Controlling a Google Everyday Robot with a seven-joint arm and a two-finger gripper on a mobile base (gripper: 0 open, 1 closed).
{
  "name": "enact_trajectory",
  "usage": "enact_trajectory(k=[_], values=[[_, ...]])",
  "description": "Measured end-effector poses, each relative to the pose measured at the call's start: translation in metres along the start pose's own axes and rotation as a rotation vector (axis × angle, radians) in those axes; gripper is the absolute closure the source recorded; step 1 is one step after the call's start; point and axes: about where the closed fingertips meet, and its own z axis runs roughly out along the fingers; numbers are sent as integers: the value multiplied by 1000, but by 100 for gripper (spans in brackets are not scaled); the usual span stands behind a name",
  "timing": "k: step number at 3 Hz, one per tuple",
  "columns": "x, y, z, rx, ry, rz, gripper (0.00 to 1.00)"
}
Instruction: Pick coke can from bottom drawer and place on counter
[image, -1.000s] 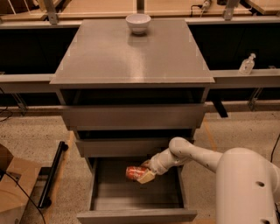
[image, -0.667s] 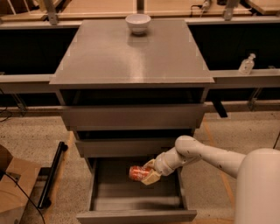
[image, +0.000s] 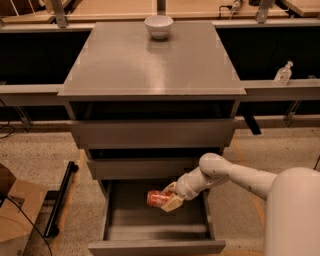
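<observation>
The coke can (image: 156, 198) lies on its side, one silver end facing left, held over the inside of the open bottom drawer (image: 155, 247). It sits about midway across the drawer and under the front of the drawer above. The end effector (image: 169, 198) is clamped around the can's right end, with one pale finger (image: 175, 204) showing below the can and another above it. I cannot tell whether the can touches the drawer floor.

The white arm (image: 235, 175) reaches in from the right, bent at a rounded joint beside the drawer's right wall, and joins the robot's large white body (image: 292, 215) at the lower right corner.

The bottom drawer is pulled out toward the camera. The middle drawer (image: 145, 168) and top drawer (image: 150, 133) are stacked above it. The grey counter (image: 150, 65) tops the cabinet, and a white bowl (image: 159, 26) stands near its far edge.

A clear pump bottle (image: 283, 74) stands on the rail to the right. On the floor to the left are a cardboard box (image: 15, 215) and a black bar (image: 60, 200).
</observation>
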Motion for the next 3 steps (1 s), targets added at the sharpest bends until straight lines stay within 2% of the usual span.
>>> enact_trajectory(k=[1,2,3], values=[[-17,11,-40,93,-7,-76,100],[-39,58,-103,220,9,-163,100],[-64,115,-151,290,57,-238,100]])
